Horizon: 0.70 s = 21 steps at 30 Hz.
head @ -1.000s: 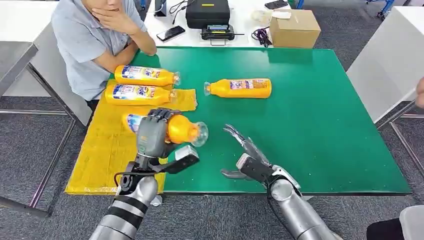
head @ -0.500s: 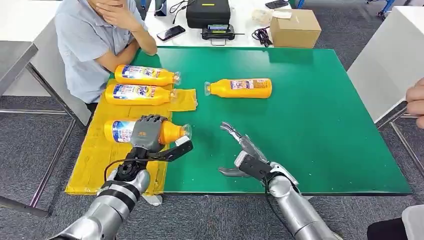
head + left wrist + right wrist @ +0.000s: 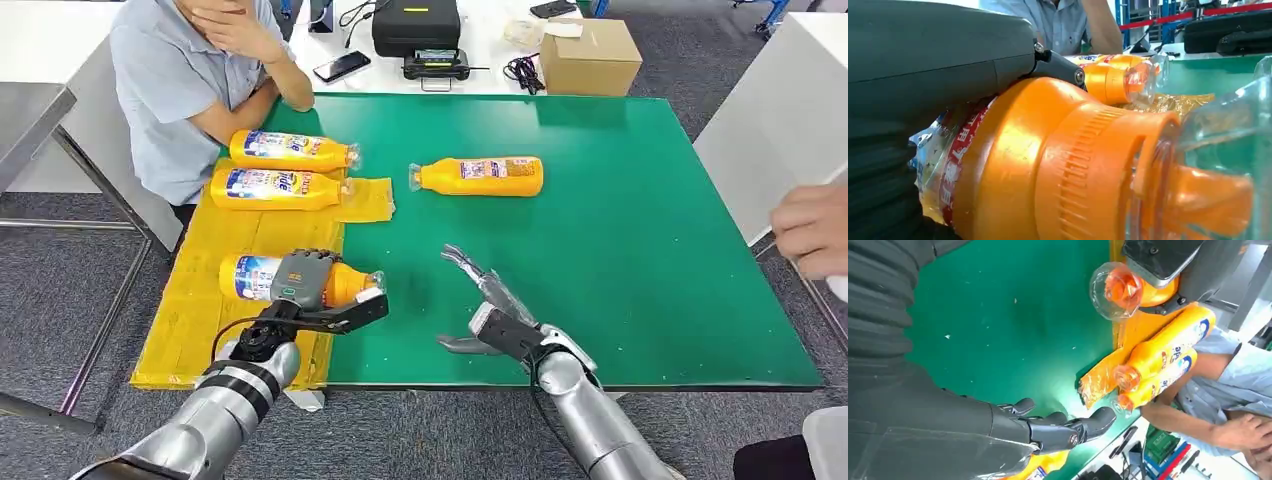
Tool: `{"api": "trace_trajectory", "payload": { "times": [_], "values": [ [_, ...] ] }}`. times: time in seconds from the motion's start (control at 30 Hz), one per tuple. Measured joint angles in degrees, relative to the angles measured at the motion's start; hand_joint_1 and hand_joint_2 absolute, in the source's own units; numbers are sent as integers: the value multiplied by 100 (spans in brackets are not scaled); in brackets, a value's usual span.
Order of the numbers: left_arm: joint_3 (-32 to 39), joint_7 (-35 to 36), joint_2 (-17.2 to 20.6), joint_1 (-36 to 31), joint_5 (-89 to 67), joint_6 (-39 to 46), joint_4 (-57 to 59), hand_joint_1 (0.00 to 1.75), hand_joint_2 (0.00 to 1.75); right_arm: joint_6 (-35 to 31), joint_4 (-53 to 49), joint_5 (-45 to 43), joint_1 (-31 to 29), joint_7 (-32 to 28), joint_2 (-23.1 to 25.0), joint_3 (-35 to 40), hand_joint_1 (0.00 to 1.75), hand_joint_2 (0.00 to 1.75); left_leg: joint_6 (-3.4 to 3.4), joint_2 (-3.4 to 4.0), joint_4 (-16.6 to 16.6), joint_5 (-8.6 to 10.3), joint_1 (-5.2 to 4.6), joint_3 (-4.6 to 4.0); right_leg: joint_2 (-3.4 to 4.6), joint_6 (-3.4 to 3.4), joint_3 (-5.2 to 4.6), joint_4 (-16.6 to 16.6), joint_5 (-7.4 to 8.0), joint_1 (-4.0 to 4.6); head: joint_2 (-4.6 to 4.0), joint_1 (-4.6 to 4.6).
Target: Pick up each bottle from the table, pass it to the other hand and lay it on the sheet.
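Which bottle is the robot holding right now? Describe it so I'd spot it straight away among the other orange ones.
Start at the green table and go to the yellow sheet on its left side. Of the three orange bottles on the sheet, it is the nearest bottle. It alone has the robot's left hand wrapped around it.

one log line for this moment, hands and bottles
left hand: holds bottle over yellow sheet | right hand: open above green table | two bottles on sheet | one bottle on table
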Motion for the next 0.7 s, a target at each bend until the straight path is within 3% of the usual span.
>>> {"api": "trace_trajectory", "payload": {
  "times": [0.03, 0.1, 0.2, 0.23, 0.27, 0.7],
  "values": [
    [-13, 0, 0, -14, 0, -4, 18, 173, 175, 0, 0, 0, 0, 0, 2, 0, 0, 175, 0, 0, 0, 0, 0, 0, 0, 0, 0, 0, 0, 0, 0, 2],
    [-37, 0, 2, -29, 0, -11, 46, 136, 175, 0, 0, 0, 0, 0, 4, 0, 0, 175, 0, 0, 0, 0, 0, 0, 0, 0, 0, 0, 0, 0, 0, 0],
    [-61, 9, 2, -51, 0, -89, 83, 49, 175, 0, 0, 4, 0, 0, 7, 0, 0, 175, 0, 0, 0, 0, 0, 0, 0, 0, 0, 0, 0, 0, 0, 2],
    [-66, 30, 4, -62, 2, -148, 96, 9, 175, 2, 0, 7, 0, 0, 9, 0, 0, 175, 0, 0, 0, 0, 0, 0, 0, 0, 0, 0, 0, 0, 0, 2],
    [-74, 59, 4, -80, 4, -229, 111, 0, 175, 4, 2, 13, 0, -2, 11, 0, 0, 175, 0, 0, 0, 0, 0, -1, 0, 0, 1, 0, 0, 0, 0, 2],
    [-245, 394, 59, -429, -13, -1227, 605, 0, 175, 44, 146, 129, -95, -83, 59, -96, 0, 175, 0, -1, -1, 0, 0, 20, -1, 0, 23, 1, 0, 0, 0, 4]
  ]
}}
